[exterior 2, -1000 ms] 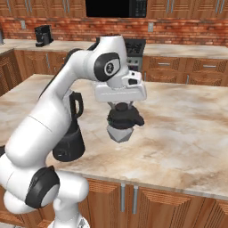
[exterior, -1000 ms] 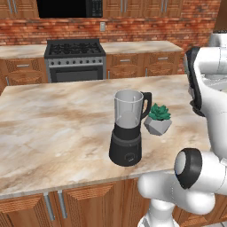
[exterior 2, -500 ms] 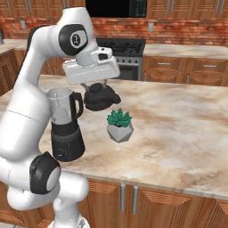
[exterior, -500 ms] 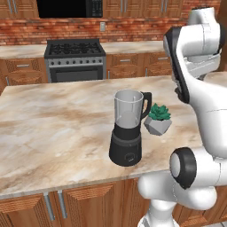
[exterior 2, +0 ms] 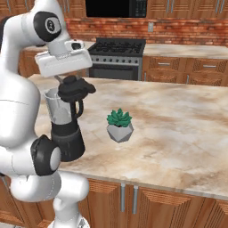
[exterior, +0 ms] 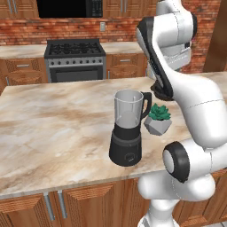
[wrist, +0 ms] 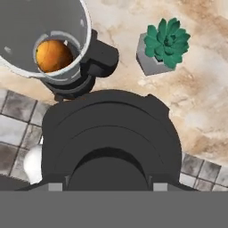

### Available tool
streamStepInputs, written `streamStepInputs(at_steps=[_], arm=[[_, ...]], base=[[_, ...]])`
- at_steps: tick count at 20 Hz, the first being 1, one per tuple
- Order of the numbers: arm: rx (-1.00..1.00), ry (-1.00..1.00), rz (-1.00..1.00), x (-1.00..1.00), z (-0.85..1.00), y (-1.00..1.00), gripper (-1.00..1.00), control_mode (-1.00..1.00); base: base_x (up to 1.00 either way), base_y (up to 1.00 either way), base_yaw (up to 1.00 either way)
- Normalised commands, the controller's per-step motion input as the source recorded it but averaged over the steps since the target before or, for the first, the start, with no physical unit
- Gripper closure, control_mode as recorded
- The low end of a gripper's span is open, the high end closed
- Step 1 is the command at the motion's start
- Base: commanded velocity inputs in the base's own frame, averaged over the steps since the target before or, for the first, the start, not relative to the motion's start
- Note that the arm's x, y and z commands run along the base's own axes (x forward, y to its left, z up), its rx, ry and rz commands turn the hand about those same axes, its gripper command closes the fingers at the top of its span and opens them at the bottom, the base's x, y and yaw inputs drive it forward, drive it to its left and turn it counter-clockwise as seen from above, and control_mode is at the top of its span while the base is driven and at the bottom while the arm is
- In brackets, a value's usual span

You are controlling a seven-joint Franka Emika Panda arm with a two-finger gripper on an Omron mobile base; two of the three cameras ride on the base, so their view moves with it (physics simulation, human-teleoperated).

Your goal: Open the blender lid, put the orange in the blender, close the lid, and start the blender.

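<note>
1. White two-finger gripper [exterior 2: 75, 87] on the white arm clamped on the black round domed blender lid [wrist: 111, 142]; lid carried in the air, off the jar.
2. Countertop blender with black tapered base, clear grey-tinted jar and black side handle [exterior: 127, 128] standing upright on the marble island counter [exterior: 53, 119], near its front edge. Jar top open.
3. Small round orange fruit [wrist: 53, 55] already down inside the jar, seen through the open mouth in hand view.
4. Key relation: in hand view, jar mouth lies up and to the left of the held lid, not yet centred under it. In right base view, lid hangs just above and slightly right of the jar rim, over the handle side. Jar axis vertical, lid roughly level, knob side up in the fingers.
5. Judged next: shift lid across over the jar mouth, then lower to seat it; start button not yet pressed.
6. Counts: 1 blender, 1 lid, 1 orange, 1 gripper, 1 green succulent in grey faceted pot [exterior: 158, 119] just beside the blender on its handle side, apart from it.
</note>
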Motion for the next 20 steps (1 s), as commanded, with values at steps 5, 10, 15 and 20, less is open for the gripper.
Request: streamStepInputs(at_steps=[5,10,15,20], arm=[[0.00,0.08,0.16,0.32,0.06,0.71,1.00,-1.00],[0.00,0.04,0.11,0.48,0.00,0.41,1.00,-1.00],[0.00,0.04,0.12,0.32,-0.01,0.45,1.00,-1.00],[0.00,0.03,0.09,0.26,-0.09,0.17,1.00,-1.00]], base=[[0.00,0.00,0.00],[0.00,0.00,0.00],[0.00,0.00,0.00],[0.00,0.00,0.00]])
